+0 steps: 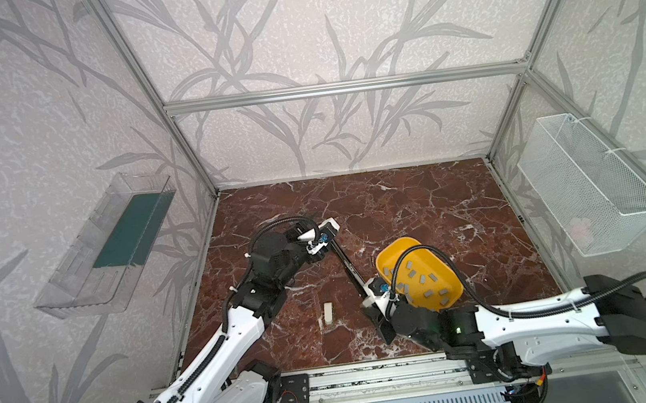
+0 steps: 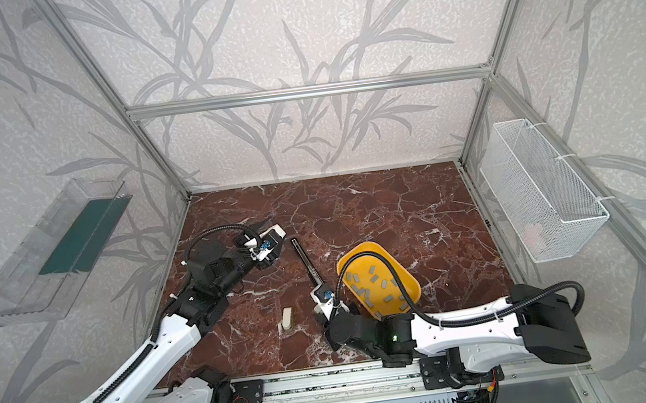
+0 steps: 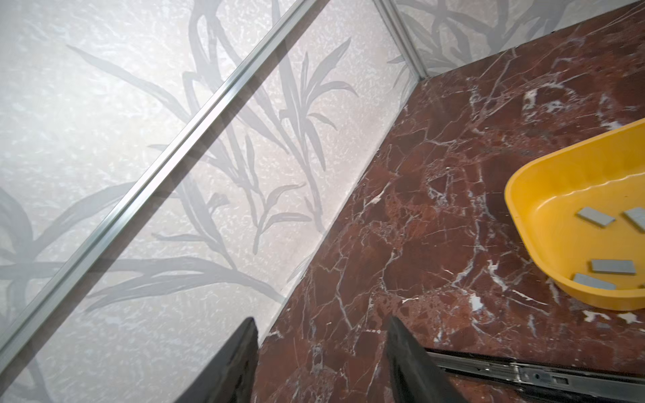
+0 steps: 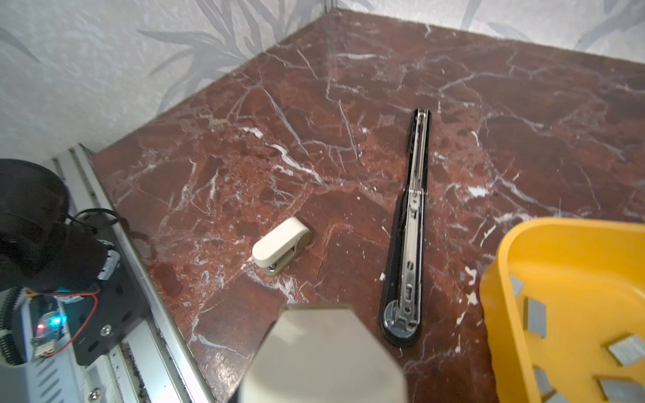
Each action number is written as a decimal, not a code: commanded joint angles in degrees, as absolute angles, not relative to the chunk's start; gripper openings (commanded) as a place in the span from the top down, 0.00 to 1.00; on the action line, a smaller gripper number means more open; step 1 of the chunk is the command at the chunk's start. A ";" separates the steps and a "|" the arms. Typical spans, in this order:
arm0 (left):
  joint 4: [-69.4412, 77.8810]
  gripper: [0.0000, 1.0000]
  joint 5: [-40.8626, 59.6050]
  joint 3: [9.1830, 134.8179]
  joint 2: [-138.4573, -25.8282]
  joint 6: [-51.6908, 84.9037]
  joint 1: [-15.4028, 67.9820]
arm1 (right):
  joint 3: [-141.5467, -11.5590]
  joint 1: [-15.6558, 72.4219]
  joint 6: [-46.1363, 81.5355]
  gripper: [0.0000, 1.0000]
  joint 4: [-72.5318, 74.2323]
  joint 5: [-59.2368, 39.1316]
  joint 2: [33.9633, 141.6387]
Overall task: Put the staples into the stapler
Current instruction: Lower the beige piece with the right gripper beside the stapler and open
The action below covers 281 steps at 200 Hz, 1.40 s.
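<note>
The left tool (image 3: pixel 321 324) stands spread, its two black fingers (image 3: pixel 244 352) apart with only bare worktop (image 1: pixel 417 199) between them. In both top views it hovers high above the far tip of the stapler (image 4: pixel 410 226), just off that tip toward 9 o'clock. In the left wrist view one finger only lines up with the stapler's metal rail, and is well above it.

The right tool (image 1: pixel 370 298) hangs over the stapler's near, rounded end. Its fingers are hidden. A blurred pale grey shape (image 4: pixel 321 352) fills the near edge of the right wrist view, so I cannot tell whether this tool is spread, pressed together or pinching something.

The stapler lies flat near the middle of the worktop. It is opened out into one long line with its silver channel facing up, and in a top view it runs from 11 o'clock to 5 o'clock.

At its 3 o'clock, close by, sits a yellow tray (image 1: pixel 405 239) with loose grey staple strips (image 1: pixel 422 279) scattered inside. At about 9 o'clock from the right tool, a small cream block (image 1: pixel 328 312) lies alone on the marble, apart from the stapler.
</note>
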State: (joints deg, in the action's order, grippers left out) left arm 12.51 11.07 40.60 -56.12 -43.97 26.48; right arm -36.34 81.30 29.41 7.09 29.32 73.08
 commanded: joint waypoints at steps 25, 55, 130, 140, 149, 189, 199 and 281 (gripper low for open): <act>16.40 0.40 9.29 39.55 -57.65 -48.06 26.19 | -50.28 82.84 42.03 1.00 -9.39 34.47 85.77; 17.41 0.40 9.52 39.51 -57.60 -47.81 26.13 | -55.70 81.07 42.22 1.00 -12.17 32.24 92.92; 18.80 0.40 10.38 39.20 -56.77 -46.69 26.18 | -67.93 76.40 45.29 1.00 -21.19 29.48 108.24; 18.67 0.40 10.45 39.19 -56.86 -46.75 26.20 | -68.72 76.07 46.06 1.00 -20.97 28.61 109.47; 18.31 0.40 10.70 39.28 -56.93 -46.86 26.19 | -69.34 75.77 47.84 1.00 -21.29 28.67 110.39; 17.97 0.40 11.27 39.25 -56.79 -46.85 26.27 | -70.03 74.19 54.13 1.00 -21.55 28.72 112.62; 17.93 0.40 11.34 39.18 -56.83 -46.85 26.23 | -70.14 73.79 55.25 1.00 -22.31 29.19 112.93; 17.23 0.40 12.34 39.28 -56.93 -47.16 26.19 | -68.87 72.63 55.57 0.75 -21.11 29.09 113.34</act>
